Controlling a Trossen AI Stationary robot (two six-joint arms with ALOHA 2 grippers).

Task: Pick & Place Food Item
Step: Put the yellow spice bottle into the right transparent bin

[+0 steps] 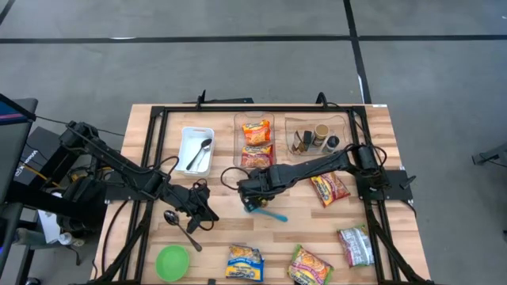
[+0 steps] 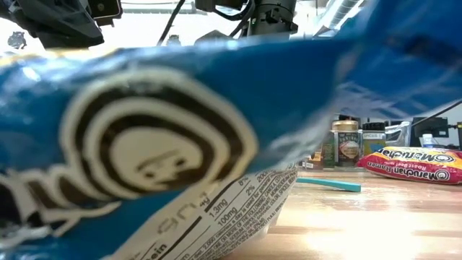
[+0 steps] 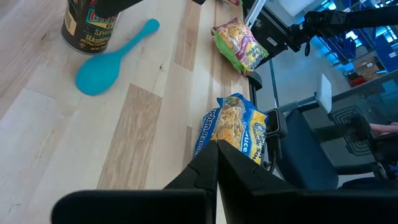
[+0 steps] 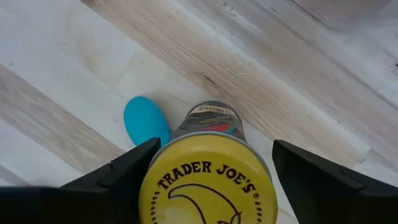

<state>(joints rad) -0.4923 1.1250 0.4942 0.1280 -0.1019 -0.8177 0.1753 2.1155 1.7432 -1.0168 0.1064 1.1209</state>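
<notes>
A seasoning jar with a yellow lid [image 4: 208, 183] stands upright on the wooden table, beside the bowl of a teal spoon [image 4: 144, 119]. My right gripper [image 4: 208, 168] points down over it, open, one finger on each side of the lid. The high view shows that gripper [image 1: 253, 195] at the table's middle, covering the jar. The left wrist view shows the jar's lower body [image 3: 93, 25] and the teal spoon [image 3: 115, 62]. My left gripper [image 3: 217, 163] is shut on nothing, left of the jar, near a metal spoon [image 1: 181, 228]. My right gripper comes from above with its fingers on either side of the jar's yellow lid. A clear gap shows between the lid and one finger [image 4: 311, 174]. Whether the other finger [image 4: 121, 171] touches the lid's rim [image 4: 152, 171] I cannot tell.
A white tray [image 1: 187, 136] with spoons and two clear bins [image 1: 273, 119] of food stand at the far side. Noodle packets lie at right [image 1: 330, 188] and along the near edge [image 1: 245, 263], by a green bowl [image 1: 172, 261]. A blue packet [image 2: 144, 144] blocks most of the low view.
</notes>
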